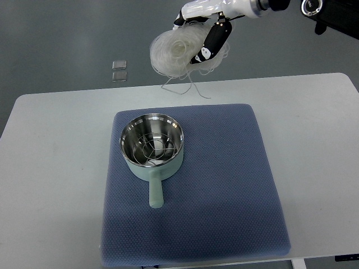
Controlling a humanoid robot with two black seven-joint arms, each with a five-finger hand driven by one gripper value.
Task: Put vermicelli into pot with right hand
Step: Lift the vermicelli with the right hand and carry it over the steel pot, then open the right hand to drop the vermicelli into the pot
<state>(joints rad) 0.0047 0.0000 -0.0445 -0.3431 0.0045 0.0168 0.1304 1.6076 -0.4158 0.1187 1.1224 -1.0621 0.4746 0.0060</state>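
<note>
My right hand (206,35) comes in from the top right and is shut on a bundle of white translucent vermicelli (175,53). It holds the bundle in the air above the table's far edge, with loose strands hanging down. A pale green pot (152,147) with a shiny steel inside stands on the blue mat (224,190), its handle pointing toward me. The pot is below and a little left of the hand, well apart from it. The left hand does not show.
The white table (56,168) carries the blue mat in its middle. Two small clear squares (119,70) lie on the grey floor beyond the table's far left.
</note>
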